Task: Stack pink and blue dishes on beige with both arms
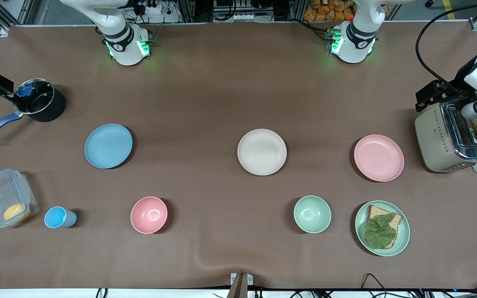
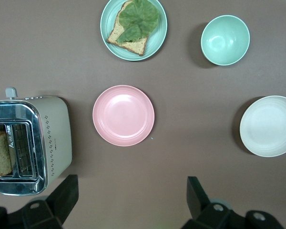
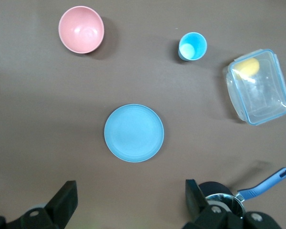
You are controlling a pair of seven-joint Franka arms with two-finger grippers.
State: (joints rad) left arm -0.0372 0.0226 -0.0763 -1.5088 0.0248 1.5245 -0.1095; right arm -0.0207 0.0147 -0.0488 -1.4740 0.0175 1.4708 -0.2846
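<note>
Three flat round matte plates of equal size are laid in a row on the brown fabric-covered table (image 1: 222,95). The light blue plate (image 1: 108,145) is placed toward the right arm's end, the cream-beige plate (image 1: 262,152) in the middle, and the pale pink plate (image 1: 379,157) toward the left arm's end. All three are well apart and nothing is stacked on any of them. Faint concentric rings are seen near each rim.

The left gripper (image 2: 131,200) is held high over the table beside the beige-and-chrome toaster (image 1: 454,138), with its black fingers (image 2: 64,195) spread wide apart and holding nothing. The right gripper (image 3: 131,200) is held high over the table near the black saucepan with a glass lid and blue handle (image 1: 37,103), with its fingers likewise wide apart and holding nothing.

A brown bread slice (image 2: 0,155) is seated in one toaster slot; a dotted pattern is seen on the casing, and its small lettering cannot be read.

Nearer the front camera, a glossy pink bowl (image 1: 149,215), a pale green bowl (image 1: 312,214), a pale green plate carrying toast topped with a green leaf (image 1: 382,227), a small blue cup (image 1: 58,217) and a clear lidded plastic box (image 1: 4,198) are set out.
</note>
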